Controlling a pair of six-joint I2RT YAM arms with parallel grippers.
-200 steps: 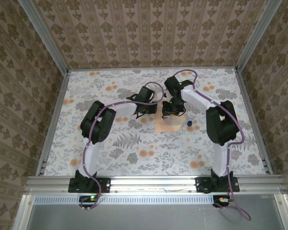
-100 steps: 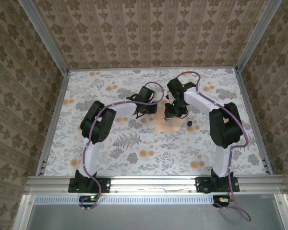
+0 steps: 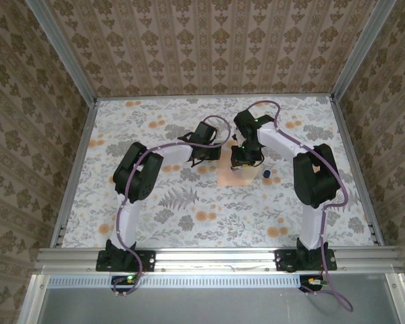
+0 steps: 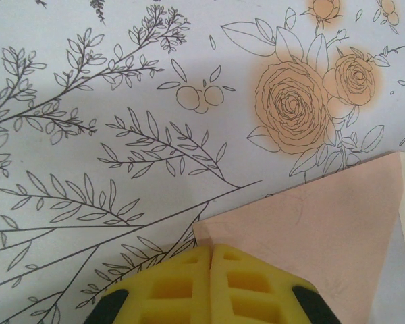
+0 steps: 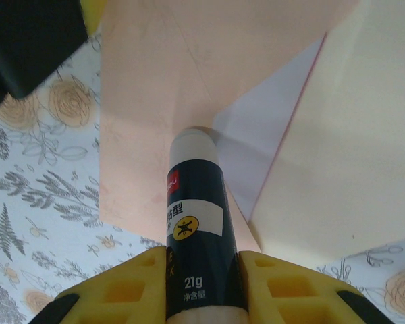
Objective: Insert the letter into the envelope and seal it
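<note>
The peach envelope (image 3: 232,175) lies flat at mid-table, its triangular flap (image 4: 310,229) open. My left gripper (image 4: 210,248) is shut, its yellow fingertips resting on the flap right at its pointed tip; from above it (image 3: 211,156) sits at the envelope's far left. My right gripper (image 5: 202,260) is shut on a dark glue stick (image 5: 194,202), whose white tip touches the inside of the flap (image 5: 148,101). The letter (image 5: 266,131), pale with a thin red edge, shows as a wedge in the envelope's mouth. In the top view my right gripper (image 3: 244,162) hovers over the envelope's far edge.
A small blue cap (image 3: 266,174) lies on the floral tablecloth (image 3: 155,216) just right of the envelope. Both arms reach in from either side and meet above the envelope. Metal rails (image 3: 216,258) frame the table.
My right gripper with the glue stick shifted slightly nearer over the envelope and is still moving. The left gripper has not moved.
</note>
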